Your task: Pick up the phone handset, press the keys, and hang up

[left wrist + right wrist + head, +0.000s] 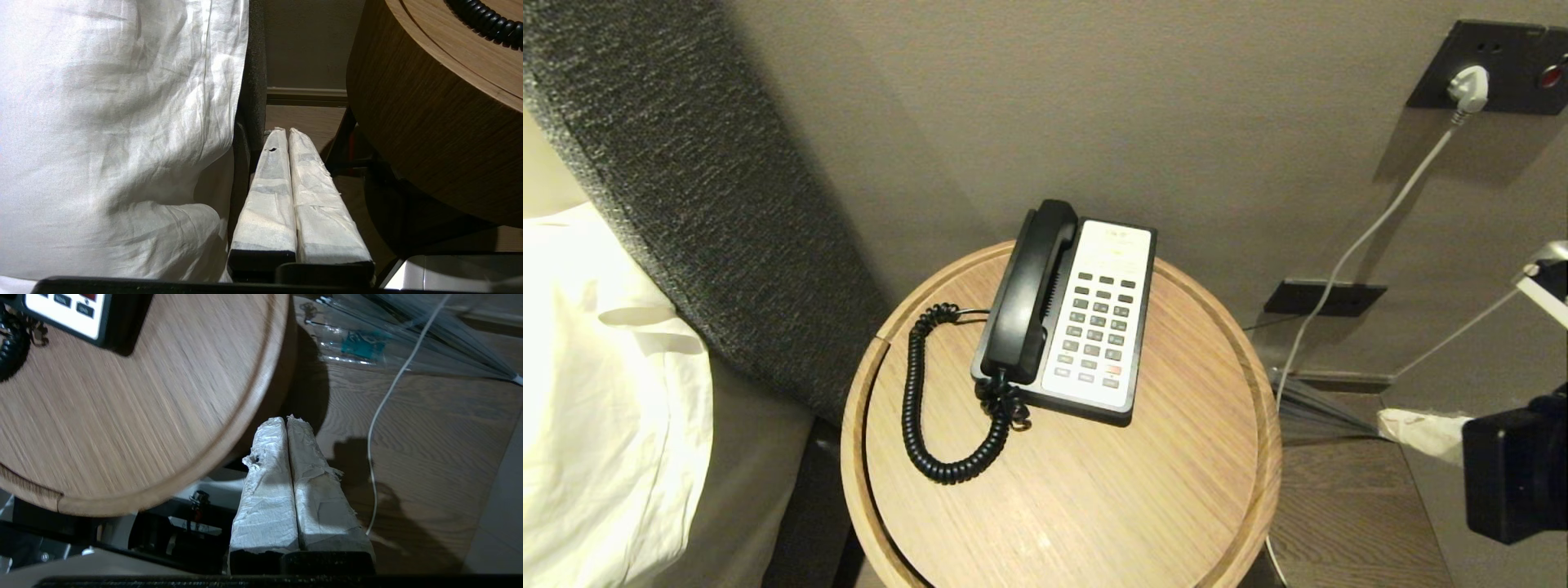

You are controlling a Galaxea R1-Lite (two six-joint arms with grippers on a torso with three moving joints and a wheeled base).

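A beige wall backs a round wooden table (1094, 490) with a raised rim, set between a bed with white bedding (596, 392) on the left and wooden floor on the right. The phone handset (1029, 294) lies cradled on the left side of the phone base (1098, 314), its coiled cord (923, 408) looping out toward the table's left edge.

The right gripper (287, 424) hovers off the table's right rim, its taped fingers pressed together and holding nothing; the left gripper (284, 132) hangs low between bedding and table, likewise closed and empty.

The pickup has not begun. Done well, I judge, it means opening wide first, then clearing the rim and spanning the handset's slim middle — not the blocky ends. The table's front is open room; a white cable (1372, 229) trails on the right — worth avoiding.
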